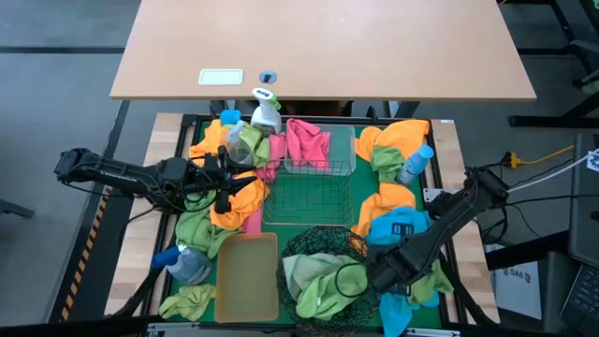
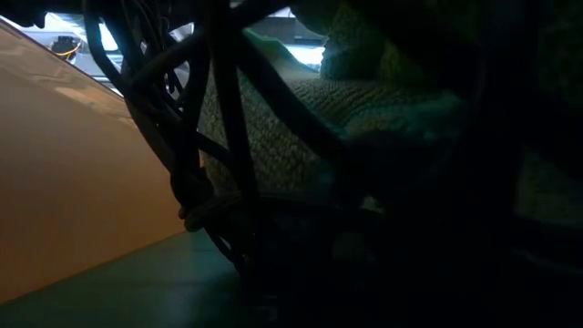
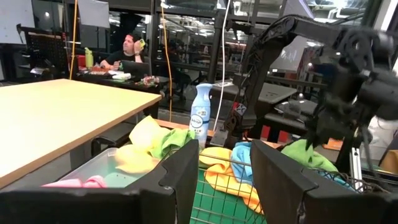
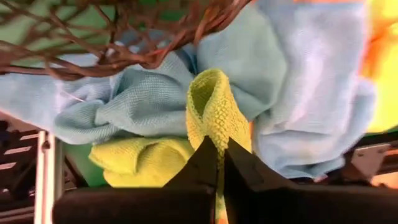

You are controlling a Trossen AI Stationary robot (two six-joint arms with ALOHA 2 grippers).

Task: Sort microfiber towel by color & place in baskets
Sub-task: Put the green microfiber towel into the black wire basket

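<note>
My right gripper (image 1: 372, 274) is at the near right of the table, at the right rim of the round black mesh basket (image 1: 309, 245), shut on a yellow-green towel (image 4: 208, 106). More green towels (image 1: 314, 290) lie in that basket. My left gripper (image 1: 227, 187) hovers open and empty over an orange towel (image 1: 245, 198), just left of the pale wire basket (image 1: 309, 192). A pink towel (image 1: 307, 140) lies in the clear basket behind it. The tan bin (image 1: 248, 276) stands at the near left. Orange, green and blue towels lie around the table. My right gripper pinches a raised fold of the yellow-green towel (image 4: 214, 134) between its two fingers. The fold stands up past the fingertips, and the rest of the towel lies bunched against light blue towels (image 4: 143, 102) beside the black basket's rim (image 4: 124, 53).
Spray bottles stand among the towels: a white one (image 1: 265, 110) at the far side, a blue one (image 1: 415, 164) at the right, another (image 1: 178, 257) at the near left. A wooden table (image 1: 323, 47) lies beyond. A person (image 3: 127, 53) sits in the room behind.
</note>
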